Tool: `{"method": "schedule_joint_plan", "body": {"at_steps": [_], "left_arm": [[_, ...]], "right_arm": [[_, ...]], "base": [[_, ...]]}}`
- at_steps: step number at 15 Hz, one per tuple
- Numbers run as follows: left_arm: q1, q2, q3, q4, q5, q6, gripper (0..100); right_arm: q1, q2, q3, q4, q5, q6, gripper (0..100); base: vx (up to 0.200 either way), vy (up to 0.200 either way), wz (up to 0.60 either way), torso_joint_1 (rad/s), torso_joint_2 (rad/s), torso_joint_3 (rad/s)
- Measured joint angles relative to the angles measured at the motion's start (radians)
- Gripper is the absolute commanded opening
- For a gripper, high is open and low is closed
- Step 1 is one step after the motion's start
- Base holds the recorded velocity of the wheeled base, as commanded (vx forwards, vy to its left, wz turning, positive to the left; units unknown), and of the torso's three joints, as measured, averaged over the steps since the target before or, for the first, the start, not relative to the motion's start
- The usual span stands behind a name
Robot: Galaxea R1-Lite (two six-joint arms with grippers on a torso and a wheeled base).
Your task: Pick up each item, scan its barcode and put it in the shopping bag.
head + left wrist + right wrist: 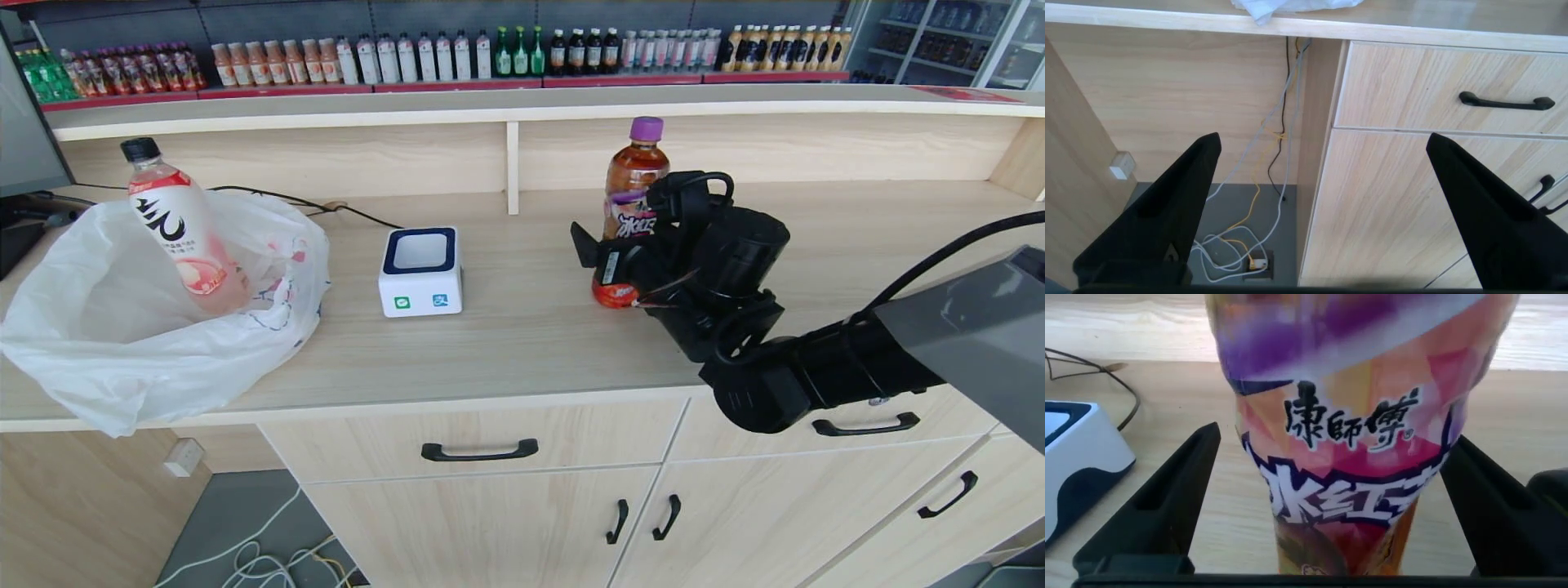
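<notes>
Amber tea bottle with purple cap (635, 175) stands centre-right on the pale wood worktop (522, 327), long axis vertical, cap up. Right gripper (616, 265): jaws spread, straddling its lower body. Advice: close squarely and evenly so the bottle doesn't tip, then lift toward the white box scanner (420, 272). Left gripper (1323, 212): jaws spread, empty.

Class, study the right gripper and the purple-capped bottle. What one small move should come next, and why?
Probably shut the right gripper on the bottle. Its fingers stand either side of the upright bottle on the counter, with a gap showing, so nothing is gripped yet; lifting toward the scanner needs a firm hold first.
</notes>
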Motion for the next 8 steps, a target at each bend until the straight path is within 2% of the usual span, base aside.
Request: {"method": "schedule_joint_plan", "body": {"at_steps": [3,4,8], "left_arm": [[0.000,0.000,0.000,0.000,0.000,0.000,100],[0.000,0.000,0.000,0.000,0.000,0.000,100],[0.000,0.000,0.000,0.000,0.000,0.000,100]], "right_arm": [[0.000,0.015,-0.050,0.017,-0.001,0.000,100],[0.000,0.020,-0.060,0.018,-0.001,0.001,0],[0.000,0.026,-0.069,0.018,-0.004,0.000,0]], "base": [[0.000,0.000,0.00,0.000,0.00,0.000],[0.000,0.000,0.00,0.000,0.00,0.000],[0.000,0.000,0.00,0.000,0.00,0.000]]}}
